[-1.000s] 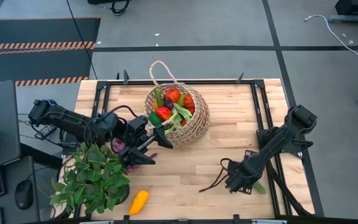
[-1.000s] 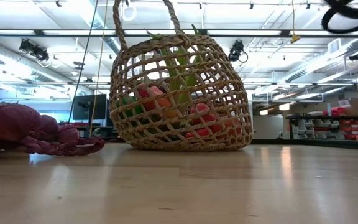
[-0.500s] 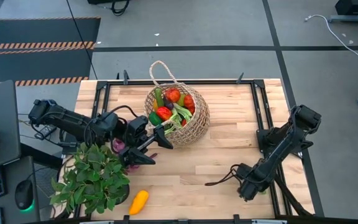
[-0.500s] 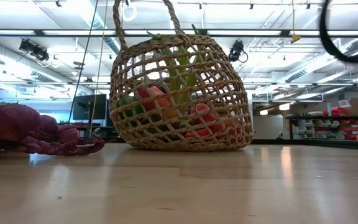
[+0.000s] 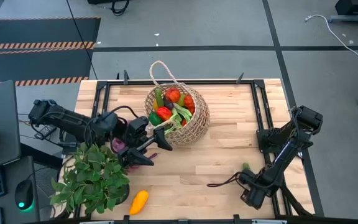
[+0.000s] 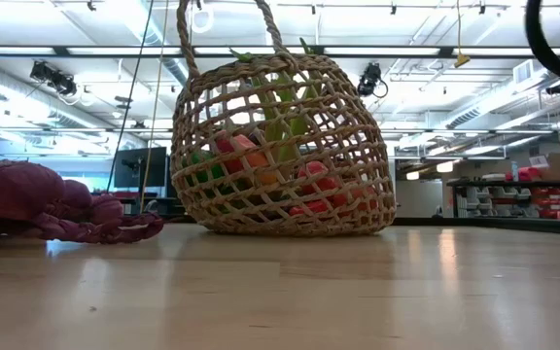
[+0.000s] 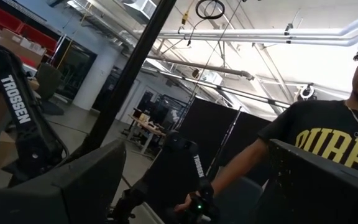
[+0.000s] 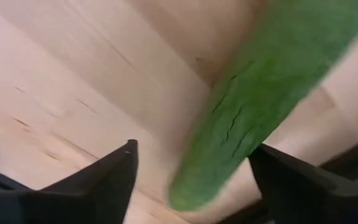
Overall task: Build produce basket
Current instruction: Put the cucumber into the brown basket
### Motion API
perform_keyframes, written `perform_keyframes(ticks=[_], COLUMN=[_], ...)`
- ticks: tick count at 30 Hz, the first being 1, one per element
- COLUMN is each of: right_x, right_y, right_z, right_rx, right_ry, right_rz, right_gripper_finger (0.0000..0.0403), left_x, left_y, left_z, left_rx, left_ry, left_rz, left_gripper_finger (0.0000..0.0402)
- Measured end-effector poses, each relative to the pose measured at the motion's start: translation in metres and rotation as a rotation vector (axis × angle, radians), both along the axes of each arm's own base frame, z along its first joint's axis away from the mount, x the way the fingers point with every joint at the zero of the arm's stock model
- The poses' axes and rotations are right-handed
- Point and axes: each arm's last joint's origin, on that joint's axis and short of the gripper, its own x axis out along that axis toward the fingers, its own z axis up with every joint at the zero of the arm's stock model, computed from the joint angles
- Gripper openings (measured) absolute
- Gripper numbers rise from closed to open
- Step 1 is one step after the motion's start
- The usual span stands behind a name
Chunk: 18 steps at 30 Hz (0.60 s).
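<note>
Right gripper (image 8: 191, 180) hovers over cucumber (image 8: 253, 106), fingers apart either side, nothing clamped; its long axis runs 1-to-7 o'clock at table's right-front corner. Left gripper (image 5: 149, 149) wide apart near basket (image 5: 194, 127).

From my seat the table (image 5: 229, 155) reads as pale planked wood with a soft sheen, framed in black metal. The basket (image 6: 280, 146) is coarse, open-woven straw, matt. The cucumber (image 8: 260, 106) looks dull green with a finely cracked skin, and the purple string (image 6: 37, 199) like knotted cloth
</note>
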Motion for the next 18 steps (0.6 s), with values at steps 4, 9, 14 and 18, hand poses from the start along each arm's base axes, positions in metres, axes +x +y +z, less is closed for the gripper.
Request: perform_keyframes(ticks=[4,9,14,18], right_x=[0.000,0.002,0.009,0.020], right_y=[0.001,-0.002,-0.008,-0.013], right_z=[0.000,0.000,0.000,0.007], right_rx=[-0.021,-0.057,-0.067,-0.070], right_ry=[-0.042,-0.059,-0.061,-0.086], right_rz=[-0.039,-0.037,-0.050,-0.012], right_gripper_finger=[0.0229,0.0136,0.0088,0.0087], left_x=[0.000,0.000,0.001,0.002], left_y=[0.001,0.002,0.005,0.008], left_z=[0.000,0.000,0.000,0.001], left_rx=[0.000,0.000,-0.013,-0.022], left_ry=[-0.001,-0.001,0.006,0.007], left_rz=[0.005,0.007,0.011,0.008], left_gripper_finger=[0.0396,0.0396,0.0396,0.0396])
